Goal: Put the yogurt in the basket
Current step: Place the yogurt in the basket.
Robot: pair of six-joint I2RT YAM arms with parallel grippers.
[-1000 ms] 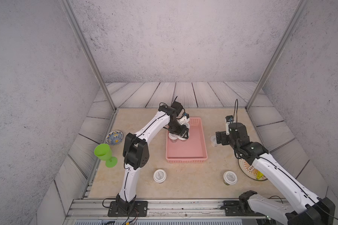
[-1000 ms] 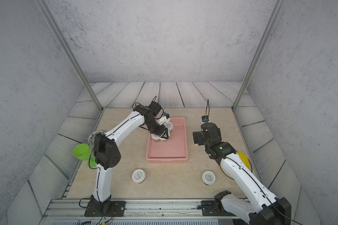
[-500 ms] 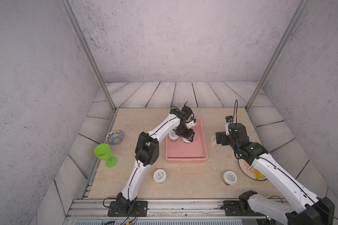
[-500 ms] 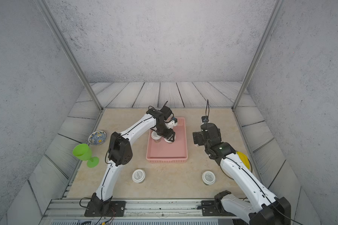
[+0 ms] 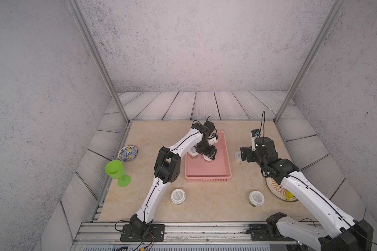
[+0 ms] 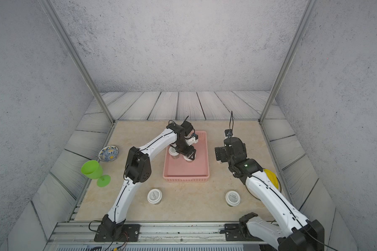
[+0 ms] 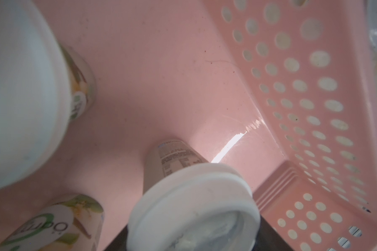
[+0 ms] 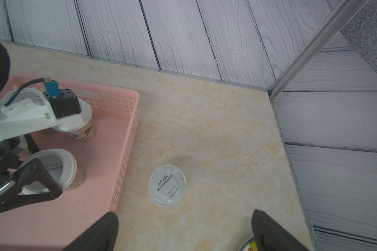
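A: Why is the left gripper point(image 5: 209, 155) down in the basket point(image 5: 208, 179)?

B: Its jaws are closed on a yogurt point(image 8: 52, 167). The cup's bottom looks to sit on the pink floor. I think it is held low so it won't tip when let go. Other cups stand close by at the far end (maybe to save room).

A: And the right gripper point(image 8: 183, 213)?

B: Its jaws are wide open over a lone cup point(image 8: 167, 188). That one stands on the surface just beside the basket, so I guess it goes in next. A front-left cup point(image 5: 178, 196) and a front-right cup point(image 5: 256, 198) wait well apart.

A: Any words?

B: The lone cup's lid says 从今天起,关心食物和身体. The tiny line under it looks like "Oarmilk". A side cup point(image 7: 52, 226) seems to show "Oarm", upside down.
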